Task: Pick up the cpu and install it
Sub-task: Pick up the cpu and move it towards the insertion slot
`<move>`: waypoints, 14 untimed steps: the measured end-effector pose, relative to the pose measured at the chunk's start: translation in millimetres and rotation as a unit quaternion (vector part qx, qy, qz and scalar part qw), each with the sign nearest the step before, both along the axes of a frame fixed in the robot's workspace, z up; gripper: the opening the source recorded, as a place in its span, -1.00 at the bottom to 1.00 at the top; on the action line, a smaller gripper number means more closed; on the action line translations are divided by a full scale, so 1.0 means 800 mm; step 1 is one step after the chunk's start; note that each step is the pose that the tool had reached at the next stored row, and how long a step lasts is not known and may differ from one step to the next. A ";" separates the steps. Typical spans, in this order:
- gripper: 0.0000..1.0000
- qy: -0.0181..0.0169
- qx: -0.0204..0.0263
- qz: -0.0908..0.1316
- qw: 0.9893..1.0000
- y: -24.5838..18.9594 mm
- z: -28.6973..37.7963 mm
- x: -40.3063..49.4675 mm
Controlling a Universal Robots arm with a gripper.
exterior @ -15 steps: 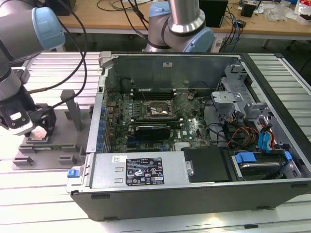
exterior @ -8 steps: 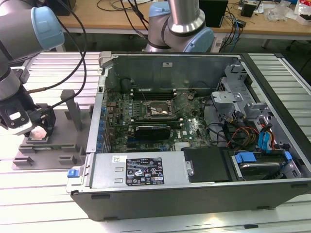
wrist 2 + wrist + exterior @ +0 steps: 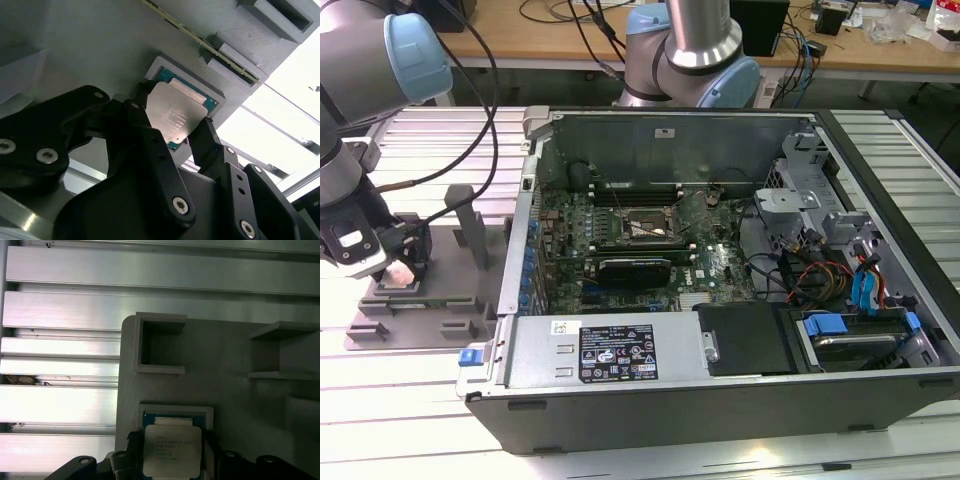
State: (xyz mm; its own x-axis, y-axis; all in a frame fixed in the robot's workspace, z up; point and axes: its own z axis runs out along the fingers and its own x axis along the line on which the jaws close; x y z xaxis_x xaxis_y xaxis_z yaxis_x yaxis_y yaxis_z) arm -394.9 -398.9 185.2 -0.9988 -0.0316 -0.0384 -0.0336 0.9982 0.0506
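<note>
The claw (image 3: 172, 121) is narrowed onto 2 opposite edges of the cpu (image 3: 176, 111), which sits in a recess of the grey fixture (image 3: 440, 300) on the worktop (image 3: 400, 400), at the exterior view's left of the open computer case (image 3: 620, 350).

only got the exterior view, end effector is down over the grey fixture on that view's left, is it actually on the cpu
Observer: Yes. In the second wrist view the end effector has a finger against each of two opposite edges of the cpu.
Operator: is it out of the fixture yet
Observer: I cannot tell any lift, but in the first wrist view its green edge lies inside the frame of the grey fixture pocket.
Operator: right way up
Observer: Its silver metal top faces the camera in both wrist views.
</note>
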 end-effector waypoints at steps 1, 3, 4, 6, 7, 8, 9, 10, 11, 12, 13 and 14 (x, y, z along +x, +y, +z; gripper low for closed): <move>0.18 0.000 0.000 0.000 1.000 0.0000 0.0000 0.000; 0.18 0.000 0.000 0.000 1.000 0.0000 0.0000 0.000; 0.18 0.000 0.000 0.000 1.000 0.0000 0.0000 0.000; 0.18 0.000 0.000 0.000 1.000 0.0000 0.0000 0.000; 0.18 0.000 0.000 0.000 1.000 0.0000 0.0000 0.000; 0.18 0.000 0.000 0.000 1.000 0.0000 0.0001 0.000; 0.18 0.000 0.000 0.000 1.000 0.0000 0.0005 0.000; 0.18 0.000 0.000 0.000 1.000 0.0000 0.0006 0.000; 0.18 0.000 0.000 0.000 1.000 0.0000 0.0007 0.000; 0.18 0.000 0.000 0.000 1.000 0.0000 0.0008 0.000; 0.18 0.000 0.000 0.000 1.000 0.0000 0.0009 0.000; 0.09 0.000 0.000 0.000 1.000 0.0000 0.0009 0.000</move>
